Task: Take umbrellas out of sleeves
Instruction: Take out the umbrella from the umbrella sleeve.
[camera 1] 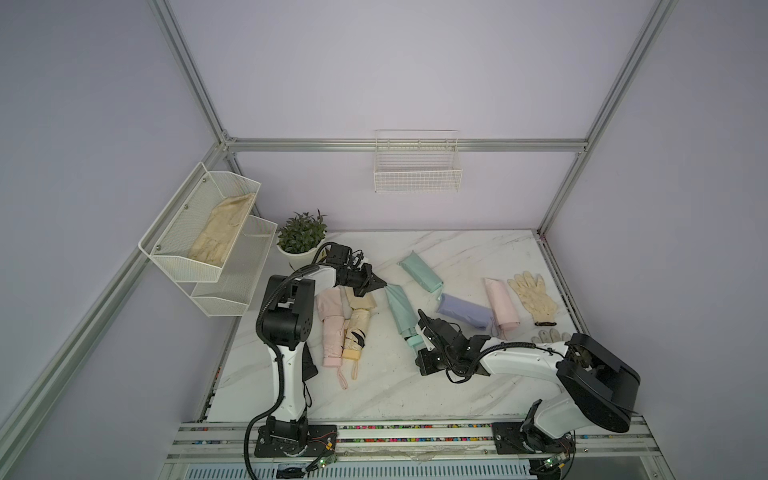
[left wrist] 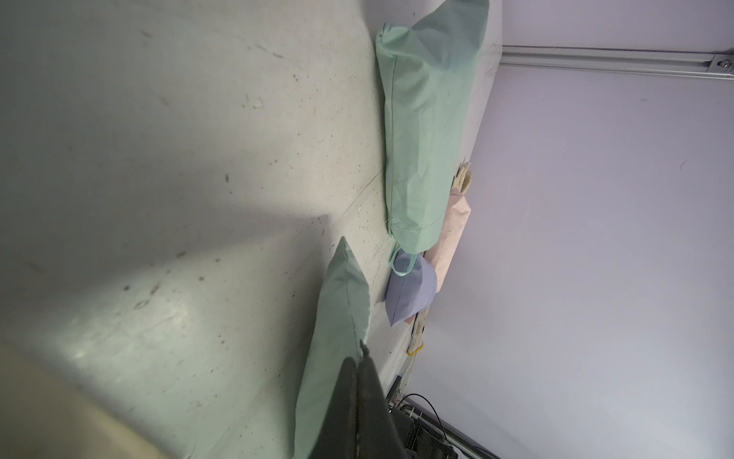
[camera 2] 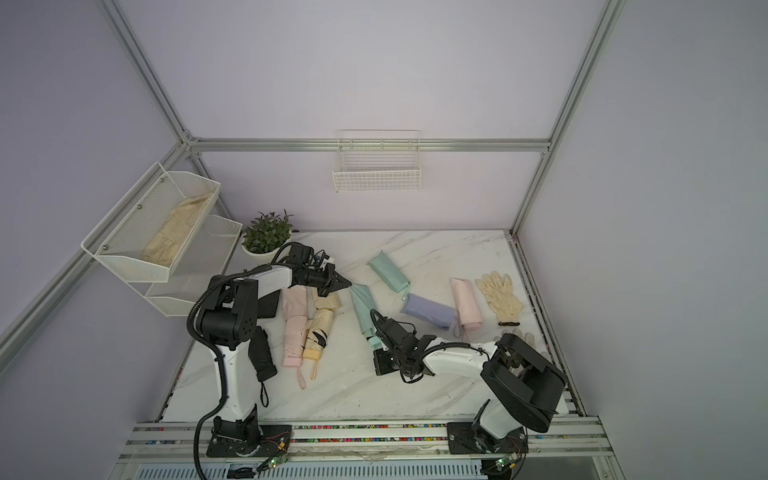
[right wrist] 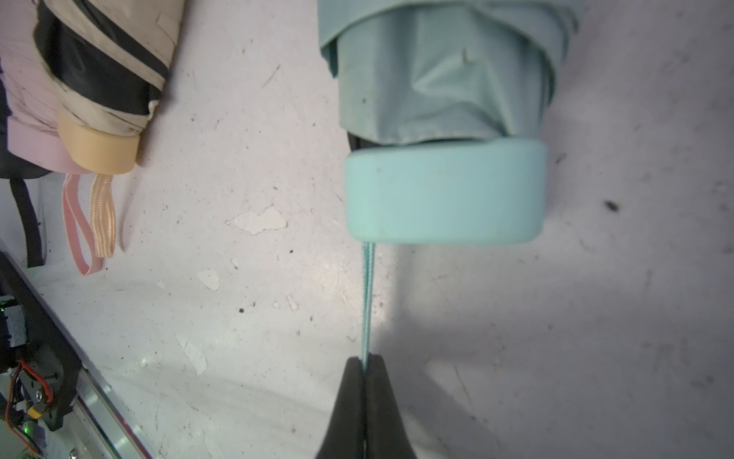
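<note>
A mint green sleeve [camera 1: 399, 307] lies stretched at mid-table with a mint umbrella [right wrist: 437, 91] partly out of its mouth. My left gripper [camera 1: 384, 284] is shut on the sleeve's closed far end [left wrist: 337, 318]. My right gripper [right wrist: 366, 359] is shut on the taut wrist loop [right wrist: 368, 302] coming from the blocky mint handle [right wrist: 445, 194]. To the right lie a second mint sleeve [camera 1: 419, 270], a lilac sleeve [camera 1: 465, 311] and a pink sleeve [camera 1: 503, 303], all filled. A bare pink umbrella [camera 1: 332, 336] and a yellow umbrella [camera 1: 357, 332] lie left of centre.
A black umbrella [camera 2: 262, 353] lies beside the left arm's base. Cream gloves [camera 1: 532, 295] rest near the table's right edge. A potted plant [camera 1: 301, 237] stands at the back left, next to a white mesh rack [camera 1: 208, 232]. A wire basket [camera 1: 417, 170] hangs on the back wall.
</note>
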Robot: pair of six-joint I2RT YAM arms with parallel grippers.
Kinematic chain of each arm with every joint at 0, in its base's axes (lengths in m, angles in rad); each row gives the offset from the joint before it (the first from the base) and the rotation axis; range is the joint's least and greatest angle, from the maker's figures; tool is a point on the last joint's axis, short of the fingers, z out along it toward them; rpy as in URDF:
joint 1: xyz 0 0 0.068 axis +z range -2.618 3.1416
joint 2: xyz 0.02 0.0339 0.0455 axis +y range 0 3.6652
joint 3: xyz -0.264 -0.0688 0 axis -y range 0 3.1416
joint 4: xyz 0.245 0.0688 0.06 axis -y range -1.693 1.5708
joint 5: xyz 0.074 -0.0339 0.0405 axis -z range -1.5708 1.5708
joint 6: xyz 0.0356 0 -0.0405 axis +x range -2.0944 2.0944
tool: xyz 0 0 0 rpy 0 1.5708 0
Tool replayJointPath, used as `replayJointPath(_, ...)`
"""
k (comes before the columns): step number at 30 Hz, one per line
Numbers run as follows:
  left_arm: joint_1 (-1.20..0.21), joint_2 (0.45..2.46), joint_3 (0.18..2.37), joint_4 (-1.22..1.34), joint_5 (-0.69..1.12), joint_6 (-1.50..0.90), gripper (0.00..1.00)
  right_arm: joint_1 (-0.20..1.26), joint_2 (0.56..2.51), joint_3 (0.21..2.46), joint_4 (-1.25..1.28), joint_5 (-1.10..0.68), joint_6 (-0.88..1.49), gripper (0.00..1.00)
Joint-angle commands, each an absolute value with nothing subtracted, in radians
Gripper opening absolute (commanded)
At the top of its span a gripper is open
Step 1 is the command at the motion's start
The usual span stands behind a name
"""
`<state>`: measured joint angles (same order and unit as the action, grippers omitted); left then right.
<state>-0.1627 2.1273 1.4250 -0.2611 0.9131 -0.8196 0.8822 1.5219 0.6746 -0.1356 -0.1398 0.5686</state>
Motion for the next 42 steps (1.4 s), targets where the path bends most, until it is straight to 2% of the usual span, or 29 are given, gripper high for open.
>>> replayJointPath(1, -0.133, 2.048, 1.412, -0.187, 0.912, -0.824, 0.0, 0.899, 1.5, 0.651, -0.164, -0.178, 0.579, 0.0)
replayJointPath(28, -0.121, 2.047, 1.403, -0.172, 0.915, -0.836, 0.0, 0.902, 1.462, 0.653, -0.225, -0.147, 0.574, 0.0)
replayJointPath(42, -0.114, 2.04, 1.4, -0.163, 0.919, -0.839, 0.0, 0.914, 1.433, 0.627, -0.149, -0.219, 0.577, 0.0)
